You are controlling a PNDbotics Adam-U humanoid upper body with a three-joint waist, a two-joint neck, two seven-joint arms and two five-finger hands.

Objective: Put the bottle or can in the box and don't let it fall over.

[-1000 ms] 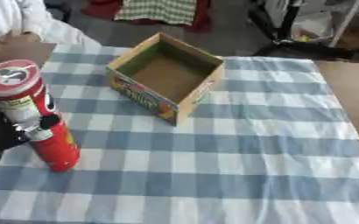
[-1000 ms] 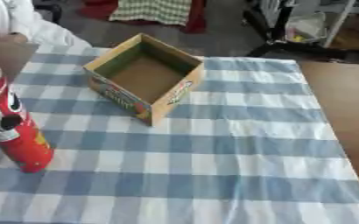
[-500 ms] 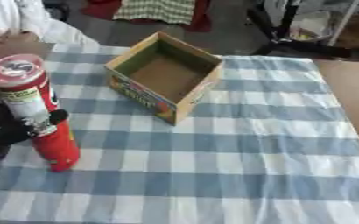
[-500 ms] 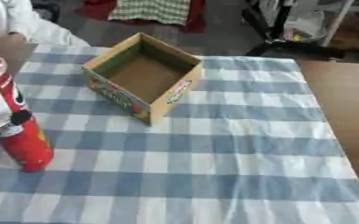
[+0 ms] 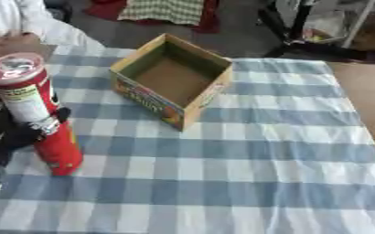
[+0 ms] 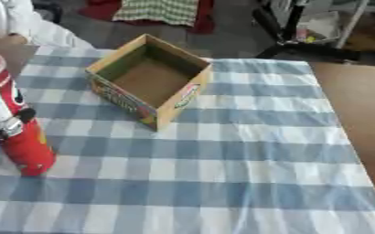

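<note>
Gripping the red can (image 5: pixel 40 109) mid-body, the left hand (image 5: pixel 18 132) fingers are curling round it; keeping it upright while carrying toward the open box (image 5: pixel 172 78) matters.

no legible text: can (image 5: pixel 37 113) label, box (image 5: pixel 171 79) side print (colourful) both unreadable.

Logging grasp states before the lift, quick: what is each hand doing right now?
Left hand: shut on the red can, which stands on the table.
Right hand: not in view.

Blue-and-white checked tablecloth (image 5: pixel 247 155), brown table (image 6: pixel 366 109) edge at right.
</note>
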